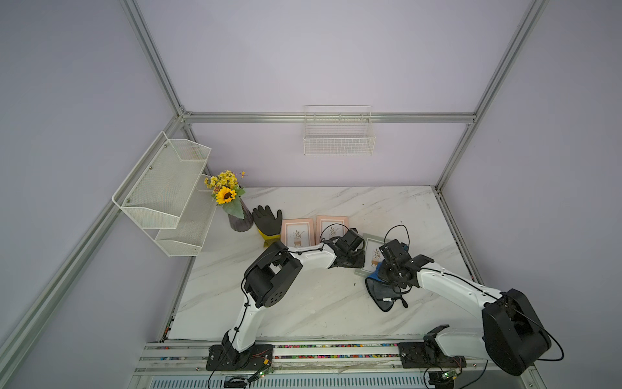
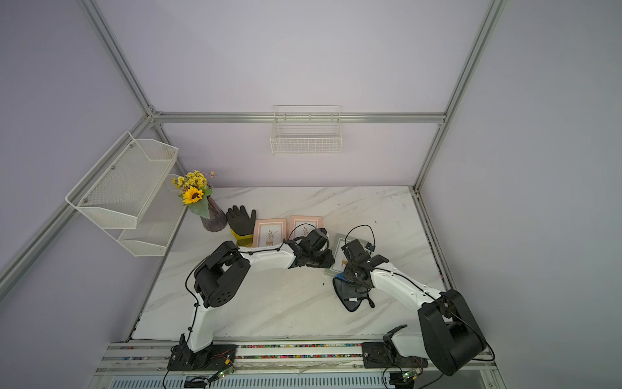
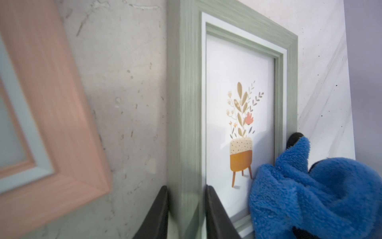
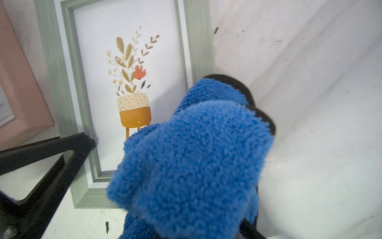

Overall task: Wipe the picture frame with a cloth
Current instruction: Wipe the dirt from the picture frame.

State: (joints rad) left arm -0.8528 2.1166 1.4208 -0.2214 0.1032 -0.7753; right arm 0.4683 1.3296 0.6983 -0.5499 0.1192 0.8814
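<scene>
The picture frame (image 1: 373, 250) (image 2: 339, 247) is sage green with a potted-plant print and lies on the marble table. My left gripper (image 3: 187, 207) is shut on one long side rail of the picture frame (image 3: 184, 103), one finger outside it and one on the glass side. My right gripper (image 1: 392, 269) is shut on the blue cloth (image 4: 196, 155), which hides its fingertips. The bunched cloth (image 3: 310, 196) touches the frame's glass and its opposite rail near a lower corner. The cloth's dark grey reverse (image 1: 383, 294) trails onto the table toward the front.
Two pink frames (image 1: 298, 232) (image 1: 331, 226) lie just behind the left arm. A black-and-yellow glove (image 1: 267, 222) and a vase of sunflowers (image 1: 235, 210) stand further left. A white mesh shelf (image 1: 165, 188) hangs on the left wall, a wire basket (image 1: 338, 134) on the back wall.
</scene>
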